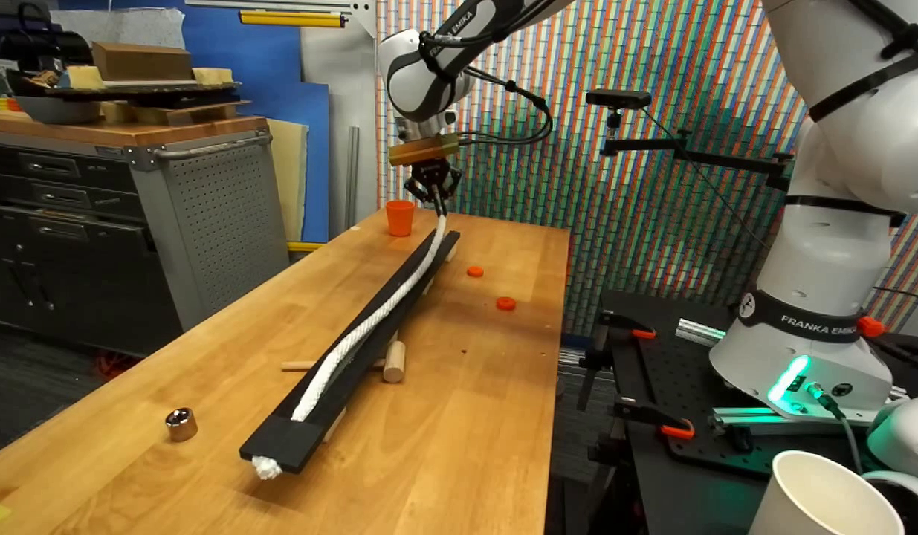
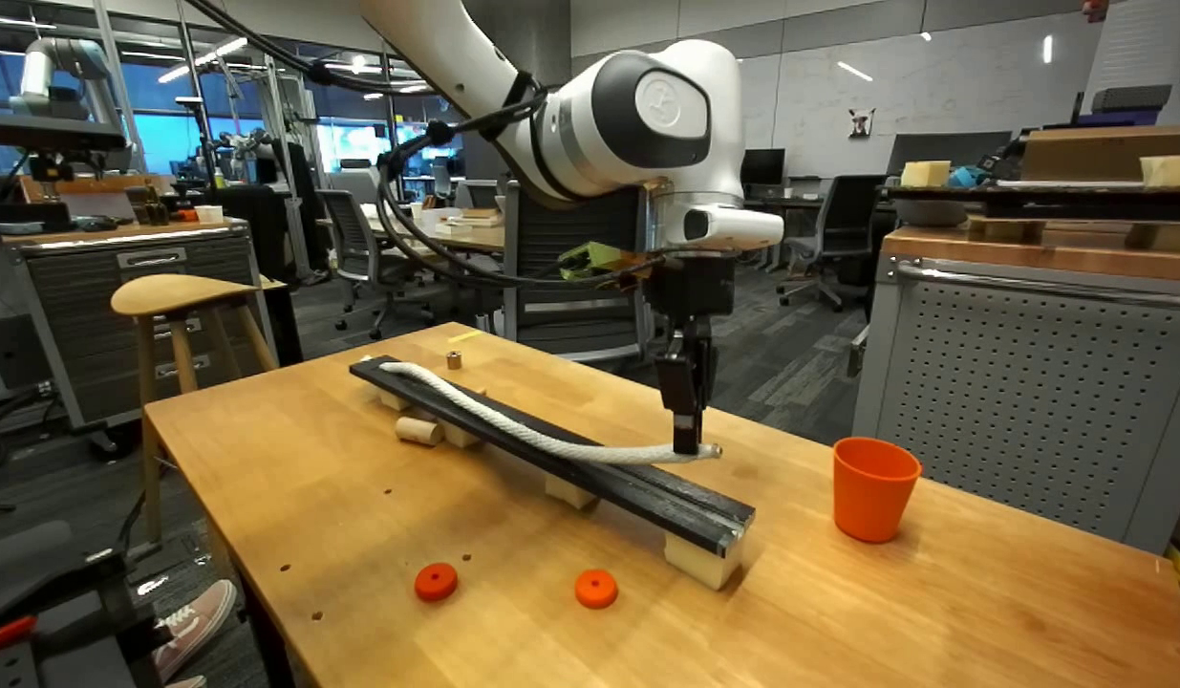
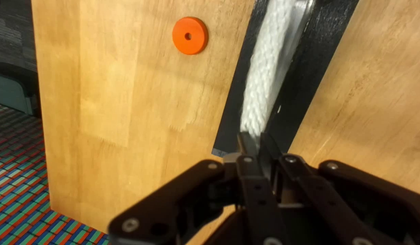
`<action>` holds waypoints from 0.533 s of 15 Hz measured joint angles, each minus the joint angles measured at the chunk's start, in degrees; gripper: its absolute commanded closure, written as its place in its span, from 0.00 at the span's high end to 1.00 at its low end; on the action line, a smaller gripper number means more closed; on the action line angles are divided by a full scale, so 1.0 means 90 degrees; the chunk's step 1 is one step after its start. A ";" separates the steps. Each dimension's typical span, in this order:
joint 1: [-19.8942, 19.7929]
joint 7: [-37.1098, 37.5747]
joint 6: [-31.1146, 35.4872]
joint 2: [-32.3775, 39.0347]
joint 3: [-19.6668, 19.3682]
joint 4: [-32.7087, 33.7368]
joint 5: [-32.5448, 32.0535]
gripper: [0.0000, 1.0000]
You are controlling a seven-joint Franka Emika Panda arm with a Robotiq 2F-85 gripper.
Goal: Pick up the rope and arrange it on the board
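Observation:
The white rope runs lengthwise along the black board in both exterior views. Its far end from my gripper lies on the board, and its held end is raised above the board. My gripper points down and is shut on the rope near that end, with a short tail sticking out past the fingers. In the wrist view the rope enters between the fingertips and lies over the board's groove. The tail is hidden there by the fingers.
The board rests on light blocks. A wooden cylinder lies beside it. Two orange discs are on the table on that same side. An orange cup stands beyond the board's end. A metal socket stands on the opposite side.

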 measured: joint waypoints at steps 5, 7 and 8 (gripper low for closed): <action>0.0007 0.0244 -0.0077 0.0343 -0.0058 0.0217 -0.0223 0.02; 0.0006 0.0398 -0.0144 0.0402 -0.0087 0.0242 -0.0253 0.02; 0.0005 0.0472 -0.0162 0.0424 -0.0094 0.0243 -0.0254 0.02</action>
